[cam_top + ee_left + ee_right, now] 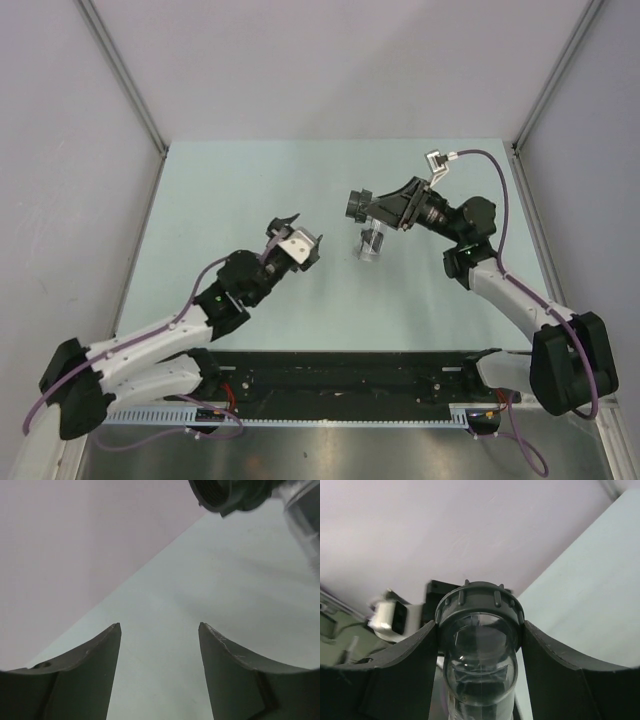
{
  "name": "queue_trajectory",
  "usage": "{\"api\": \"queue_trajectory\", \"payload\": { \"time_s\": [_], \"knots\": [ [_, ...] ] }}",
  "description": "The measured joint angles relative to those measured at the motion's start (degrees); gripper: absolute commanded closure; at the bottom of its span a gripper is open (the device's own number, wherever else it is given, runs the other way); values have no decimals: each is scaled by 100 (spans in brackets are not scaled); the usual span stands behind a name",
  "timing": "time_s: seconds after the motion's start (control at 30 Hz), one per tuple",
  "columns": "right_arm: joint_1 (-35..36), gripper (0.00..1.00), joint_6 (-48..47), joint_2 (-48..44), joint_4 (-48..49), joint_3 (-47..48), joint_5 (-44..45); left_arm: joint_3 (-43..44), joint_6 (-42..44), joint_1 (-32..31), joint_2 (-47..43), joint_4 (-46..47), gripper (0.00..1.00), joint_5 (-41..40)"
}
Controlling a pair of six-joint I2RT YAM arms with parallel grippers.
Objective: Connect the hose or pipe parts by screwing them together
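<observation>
Plainly, I see bare bench [250, 180] all round both arms, the side walls [90, 150] well apart from them. My left pincer [160, 625] stands spread, holding nothing. My right pincer [480, 624] pinches the black ribbed nut [480, 602] over mid-bench (a clear pipe [480, 675] hangs from it), near the left's fingertips.

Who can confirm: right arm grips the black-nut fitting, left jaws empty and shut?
One thing is off: the left gripper is empty, but its jaws stand open, not shut. The left wrist view shows it, with bare table in the wide gap between them. The rest holds: the right gripper is closed on the black-nut fitting.
</observation>
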Motion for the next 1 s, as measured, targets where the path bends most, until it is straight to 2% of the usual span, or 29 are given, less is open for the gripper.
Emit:
{"api": "queue_trajectory", "payload": {
  "time_s": [0.1, 0.2, 0.3, 0.37, 0.5, 0.67, 0.8, 1.0],
  "knots": [
    [-105, 100, -737, -122, -131, 0, -9, 151, -892, 68, -651, -654, 34, 160],
    [-76, 100, -1676, -328, -256, 0, -59, 901, -1928, 232, -835, -1683, 35, 597],
    [57, 100, -2785, -579, -339, 0, -122, 1921, -3211, 688, -793, -2490, 35, 1563],
    [179, 100, -3515, -739, -363, 0, -186, 2343, -4081, 1099, -815, -2671, 34, 2218],
    [487, 100, -4677, -957, -433, 0, -208, 2743, -5606, 1685, -678, -2822, 35, 3359],
    [881, 100, -5646, -1119, -531, -70, -175, 2887, -7060, 1805, -125, -2868, 36, 4555],
    [1132, 100, -6124, -1257, -638, -155, -140, 2841, -7812, 1834, 310, -2981, 38, 4959],
    [1287, 100, -6526, -1331, -861, -166, -92, 2490, -8931, 1934, 372, -2120, 47, 5379]
  ]
}}
